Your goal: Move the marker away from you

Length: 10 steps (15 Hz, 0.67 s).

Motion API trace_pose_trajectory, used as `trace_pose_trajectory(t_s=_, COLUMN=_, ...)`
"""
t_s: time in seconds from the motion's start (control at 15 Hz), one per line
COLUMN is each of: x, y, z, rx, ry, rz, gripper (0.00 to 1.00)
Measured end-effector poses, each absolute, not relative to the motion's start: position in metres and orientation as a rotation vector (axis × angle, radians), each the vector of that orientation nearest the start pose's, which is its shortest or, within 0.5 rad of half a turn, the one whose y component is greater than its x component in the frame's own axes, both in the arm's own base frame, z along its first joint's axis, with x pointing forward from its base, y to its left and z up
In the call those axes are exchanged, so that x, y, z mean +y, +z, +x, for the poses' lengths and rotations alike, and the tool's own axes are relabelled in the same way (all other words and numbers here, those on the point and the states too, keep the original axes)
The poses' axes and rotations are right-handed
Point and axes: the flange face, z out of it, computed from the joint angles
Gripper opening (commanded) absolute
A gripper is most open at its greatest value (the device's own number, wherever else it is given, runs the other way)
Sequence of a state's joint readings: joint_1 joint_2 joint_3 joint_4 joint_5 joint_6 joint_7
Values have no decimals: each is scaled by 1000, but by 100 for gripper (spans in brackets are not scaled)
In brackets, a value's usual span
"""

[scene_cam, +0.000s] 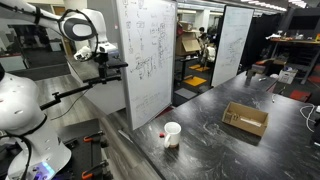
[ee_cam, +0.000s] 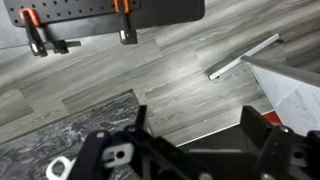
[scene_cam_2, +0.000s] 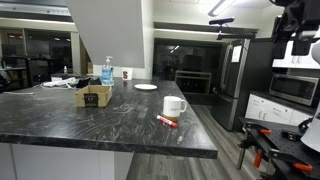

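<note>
A: What takes up most of the scene?

B: The dark marbled table [scene_cam_2: 60,125]. The Panda arm [scene_cam: 82,25] is off its edge and held high. That is why the wrist view shows mostly wood floor, with only a corner of the tabletop at the lower left.

A: And the gripper [ee_cam: 192,125]?

B: Its jaws are spread wide with nothing between them. I judge it is held ready because no reach has begun.

A: What else is on the table?

B: A whiteboard [scene_cam: 147,55] stands past the table's left end. An open cardboard box [scene_cam_2: 93,96] sits far back on the left, well apart from the work. The white cup [scene_cam_2: 174,106] sits towards the near right corner.

A: Where is the marker?

B: The marker [scene_cam_2: 166,121] lies flat just beside the cup on its near side, close to the table's edge. In an exterior view it is only a red fleck [scene_cam: 164,133] against the cup.

A: Any risk?

B: The cup is so close that the jaws would probably need to descend on the near side to avoid knocking it.
</note>
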<state>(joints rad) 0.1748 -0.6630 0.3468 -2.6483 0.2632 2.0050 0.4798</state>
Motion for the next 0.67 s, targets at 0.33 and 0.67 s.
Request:
trace_pose_trajectory(t_s=0.33, x=176, y=434, z=314, rx=265, ry=-90, rz=-3094, gripper=100)
trace_pose_trajectory(t_s=0.67, x=155, y=408, z=349, rx=349, ry=-230, rz=-3076, gripper=100)
